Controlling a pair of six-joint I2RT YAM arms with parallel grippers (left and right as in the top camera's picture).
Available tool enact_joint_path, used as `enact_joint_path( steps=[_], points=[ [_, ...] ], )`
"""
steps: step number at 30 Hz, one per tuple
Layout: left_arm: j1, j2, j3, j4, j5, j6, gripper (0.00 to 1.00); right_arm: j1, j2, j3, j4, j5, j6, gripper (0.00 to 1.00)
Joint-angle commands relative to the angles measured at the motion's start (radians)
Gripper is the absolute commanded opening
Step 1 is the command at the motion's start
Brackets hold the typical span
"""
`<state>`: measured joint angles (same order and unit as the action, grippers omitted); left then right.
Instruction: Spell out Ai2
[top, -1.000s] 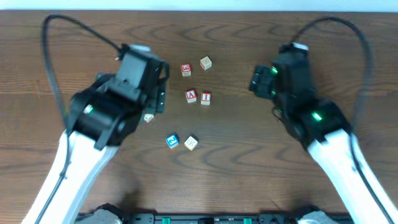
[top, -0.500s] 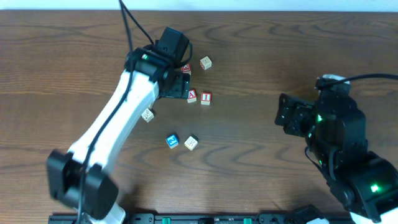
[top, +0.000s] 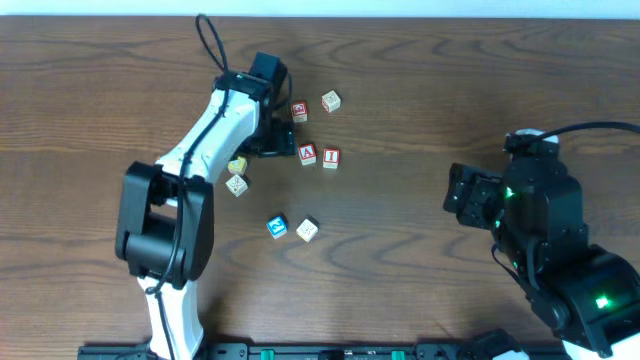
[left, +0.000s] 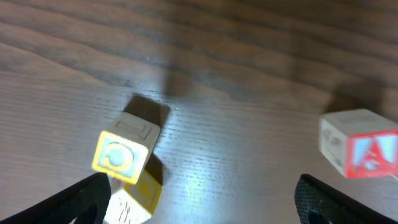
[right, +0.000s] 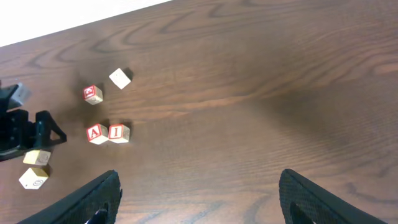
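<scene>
A red letter A block (top: 308, 154) and a red letter I block (top: 331, 157) sit side by side mid-table; both also show in the right wrist view, A (right: 96, 133) and I (right: 119, 132). My left gripper (top: 272, 147) is open and empty just left of the A block (left: 360, 149). A yellow block (left: 121, 152) lies tilted against a beige block (left: 134, 194) by its left finger. My left gripper's jaws (left: 205, 208) hold nothing. My right gripper (top: 468, 195) (right: 202, 208) is open and empty, far to the right. No block showing a 2 is readable.
A red block (top: 299, 111) and a beige block (top: 331, 101) lie behind the A and I. The yellow block (top: 237, 166) and beige block (top: 236, 185) lie left. A blue block (top: 277, 226) and a beige block (top: 308, 229) lie nearer the front.
My left arm has reached out to the A block and stayed there. The yellow block now shows left of it. My right arm has drawn back to the front right.
</scene>
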<state>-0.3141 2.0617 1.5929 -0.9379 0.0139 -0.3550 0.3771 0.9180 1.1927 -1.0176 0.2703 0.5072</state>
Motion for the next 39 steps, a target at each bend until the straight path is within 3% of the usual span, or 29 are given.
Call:
enact_joint_path(
  steps=[1, 10, 20, 21, 22, 23, 25, 39],
  points=[
    [0.006, 0.029, -0.035, 0.028, 0.058, 0.002, 0.95, -0.004, -0.004, 0.005, -0.008, 0.019, -0.015, 0.82],
    [-0.006, 0.039, -0.074, 0.126, 0.066, 0.011, 0.95, -0.004, -0.003, 0.005, -0.019, 0.022, -0.015, 0.82],
    [-0.016, 0.038, -0.074, 0.131, 0.085, 0.020, 0.95, -0.004, -0.003, 0.005, -0.019, 0.023, -0.015, 0.82],
    [-0.016, 0.038, -0.074, 0.132, 0.098, 0.036, 0.88, -0.004, -0.003, 0.005, -0.019, 0.023, -0.015, 0.82],
    [-0.016, 0.038, -0.074, 0.133, 0.112, 0.048, 0.69, -0.004, -0.003, 0.005, -0.019, 0.024, -0.015, 0.82],
    [-0.016, 0.038, -0.074, 0.132, 0.112, 0.048, 0.60, -0.004, -0.003, 0.005, -0.020, 0.026, -0.015, 0.82],
    [-0.016, 0.038, -0.074, 0.131, 0.111, 0.048, 0.65, -0.004, -0.003, 0.005, -0.021, 0.029, -0.015, 0.83],
    [-0.016, -0.019, -0.074, 0.107, 0.076, 0.048, 0.65, -0.004, -0.002, 0.004, -0.027, 0.033, -0.015, 0.83]
  ],
)
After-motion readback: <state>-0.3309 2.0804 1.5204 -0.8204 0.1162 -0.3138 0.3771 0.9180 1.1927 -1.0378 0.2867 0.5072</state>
